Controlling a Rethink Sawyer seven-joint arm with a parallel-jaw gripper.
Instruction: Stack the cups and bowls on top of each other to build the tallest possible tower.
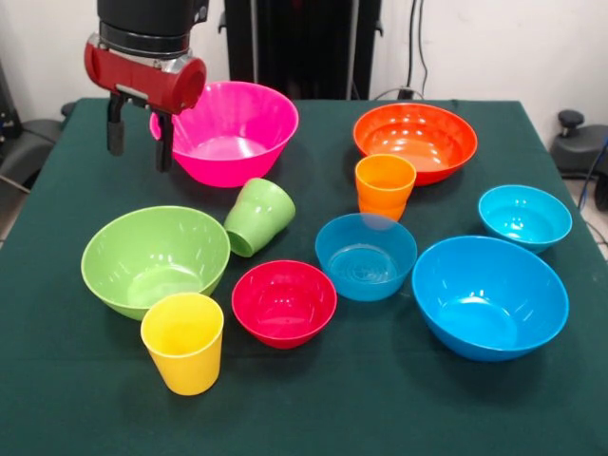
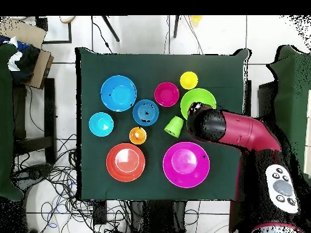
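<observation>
While nothing is stacked, the hand (image 1: 139, 142) hangs with its fingers spread and empty, above the counter (image 1: 57, 380) just beside the pink bowl (image 1: 228, 133). Green cup (image 1: 256, 217) lies tipped on its side between pink bowl and light green bowl (image 1: 152, 258). Yellow cup (image 1: 183, 342) stands upright, close against the light green bowl. Orange cup (image 1: 385, 185) stands upright before the orange bowl (image 1: 415, 141). Red bowl (image 1: 284, 302), large blue bowl (image 1: 489, 296) and two smaller blue bowls (image 1: 366, 255) sit separately.
</observation>
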